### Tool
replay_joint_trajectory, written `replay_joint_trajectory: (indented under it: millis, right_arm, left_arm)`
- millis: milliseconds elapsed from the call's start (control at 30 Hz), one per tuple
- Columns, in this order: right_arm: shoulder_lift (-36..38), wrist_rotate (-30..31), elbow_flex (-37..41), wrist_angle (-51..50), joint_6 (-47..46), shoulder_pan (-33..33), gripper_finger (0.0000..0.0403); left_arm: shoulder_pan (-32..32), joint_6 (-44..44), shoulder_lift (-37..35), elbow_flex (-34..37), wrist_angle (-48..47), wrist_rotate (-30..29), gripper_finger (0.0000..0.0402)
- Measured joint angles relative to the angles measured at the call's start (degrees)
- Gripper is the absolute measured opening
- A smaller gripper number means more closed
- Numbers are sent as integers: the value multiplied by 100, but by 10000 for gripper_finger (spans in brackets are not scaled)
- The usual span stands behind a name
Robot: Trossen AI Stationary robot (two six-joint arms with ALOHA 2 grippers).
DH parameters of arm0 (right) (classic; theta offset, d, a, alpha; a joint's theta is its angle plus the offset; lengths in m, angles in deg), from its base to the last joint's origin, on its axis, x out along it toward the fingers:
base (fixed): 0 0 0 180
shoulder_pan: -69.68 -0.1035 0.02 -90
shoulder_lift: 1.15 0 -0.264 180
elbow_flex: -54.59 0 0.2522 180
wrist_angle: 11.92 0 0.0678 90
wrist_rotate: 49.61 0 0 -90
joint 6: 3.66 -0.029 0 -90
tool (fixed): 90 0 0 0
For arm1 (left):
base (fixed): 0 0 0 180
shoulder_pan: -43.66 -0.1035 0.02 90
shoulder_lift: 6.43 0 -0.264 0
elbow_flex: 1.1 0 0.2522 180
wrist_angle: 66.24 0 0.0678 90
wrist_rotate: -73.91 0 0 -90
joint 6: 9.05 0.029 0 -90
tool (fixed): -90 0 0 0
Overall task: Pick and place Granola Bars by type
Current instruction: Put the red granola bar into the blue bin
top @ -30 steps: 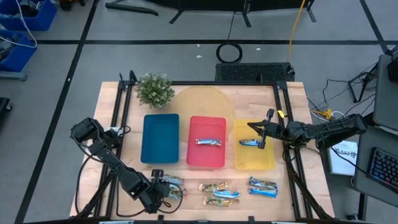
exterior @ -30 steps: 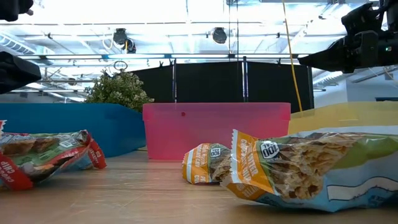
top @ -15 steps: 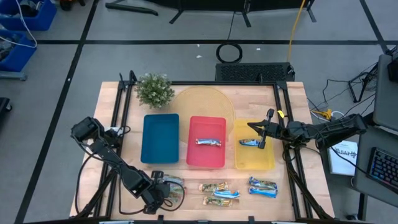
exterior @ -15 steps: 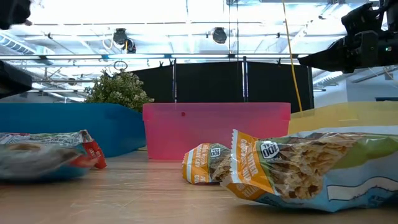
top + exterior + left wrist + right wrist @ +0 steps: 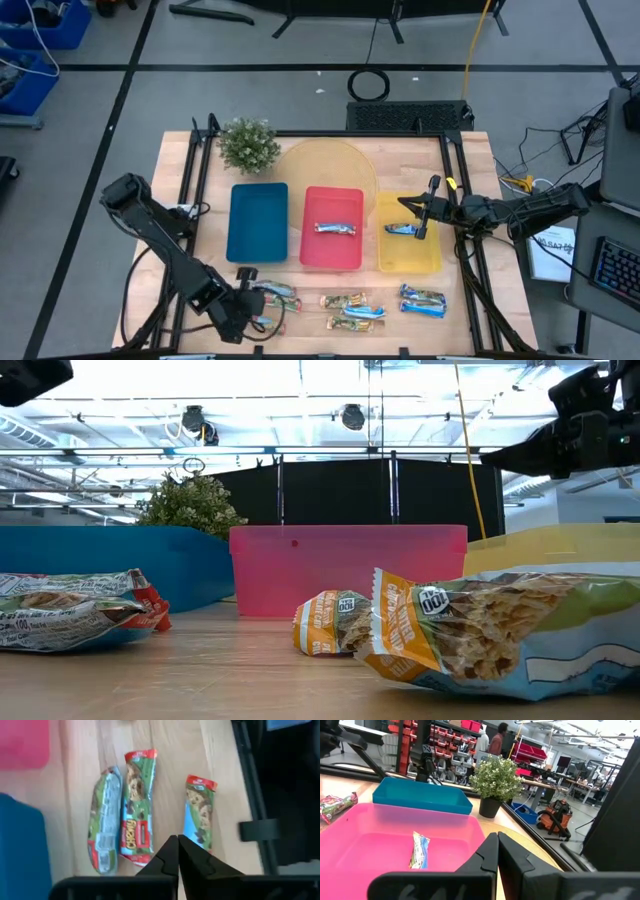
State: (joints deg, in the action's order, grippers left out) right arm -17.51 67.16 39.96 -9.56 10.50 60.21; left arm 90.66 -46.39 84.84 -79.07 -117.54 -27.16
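Left gripper (image 5: pixel 177 851) is shut and empty above three red-green bars (image 5: pixel 136 807); you should reopen, then straddle one bar crosswise.

The large orange-and-white crinkled granola bar wrapper (image 5: pixel 500 625) is cut off by the low view's right edge. The blue rectangular plastic tray (image 5: pixel 20 850) runs past the left wrist view's edge.

Large open robotics lab or workshop hall. Wooden bench (image 5: pixel 470 170) framed by dark rig, cables on grey floor. Behind: shelving with red parts bins (image 5: pixel 447 737), further workbenches, orange shop vacuum (image 5: pixel 554 818), person (image 5: pixel 496 740) standing, bright ceiling trusses with lamps (image 5: pixel 350 415).
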Motion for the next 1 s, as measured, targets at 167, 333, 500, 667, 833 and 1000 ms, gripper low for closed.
replay_joint_trajectory:
  millis: [167, 333, 500, 667, 833, 1000]
  right_arm:
    - [0, 0, 0, -42, -2, 0, 0]
    - [0, 0, 0, -42, -77, 0, 0]
    - [2, 0, 0, -47, -149, 1, 0]
    - [0, 0, 0, -55, -149, 0, 0]
    - [2, 0, 0, -55, -149, 0, 0]
    - [0, 1, 0, -55, -149, 0, 0]
  left_arm:
    - [49, -247, 90, 0, 17, -42, 55]
    - [40, -260, 485, 5, 17, -121, 120]
    - [53, -461, 917, 11, 195, 787, 193]
    - [139, -817, 991, 11, 224, 872, 251]
    - [127, -891, 963, 11, 409, 862, 289]
    - [131, -702, 970, 39, 692, 649, 297]
